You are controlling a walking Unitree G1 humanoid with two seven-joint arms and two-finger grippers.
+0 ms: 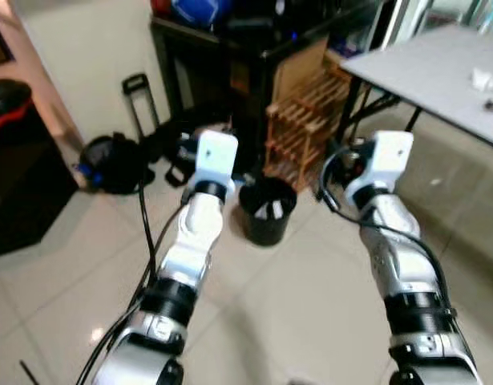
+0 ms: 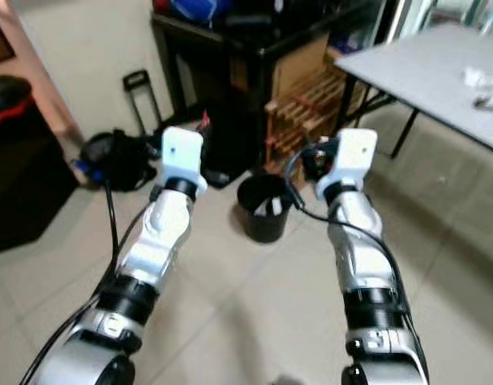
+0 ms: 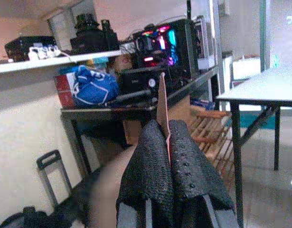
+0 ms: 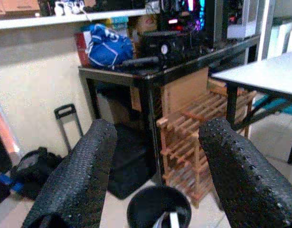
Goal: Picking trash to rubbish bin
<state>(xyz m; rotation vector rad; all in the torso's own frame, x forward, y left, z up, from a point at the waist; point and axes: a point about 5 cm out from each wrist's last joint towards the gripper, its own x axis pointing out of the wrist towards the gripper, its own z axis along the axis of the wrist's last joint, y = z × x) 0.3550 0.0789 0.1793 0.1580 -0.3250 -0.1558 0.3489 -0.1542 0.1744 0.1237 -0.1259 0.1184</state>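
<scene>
A black round rubbish bin point(image 1: 267, 210) stands on the tiled floor ahead, between my two raised arms, with some pale scraps inside. In the left wrist view my left gripper point(image 3: 167, 124) is shut on a thin flat piece of trash point(image 3: 161, 102), a brownish card held edge-on and sticking out past the fingertips. It is held up to the left of the bin. My right gripper point(image 4: 157, 128) is open with nothing between its fingers point(image 4: 84, 166), and the bin point(image 4: 158, 209) lies below and ahead of it.
Behind the bin are a wooden slatted rack point(image 1: 306, 112) and a black desk point(image 1: 230, 48) with lit computers. A white table point(image 1: 438, 72) stands to the right. A black bag point(image 1: 110, 160), a trolley handle point(image 1: 138, 96) and a dark cabinet point(image 1: 22, 168) lie left.
</scene>
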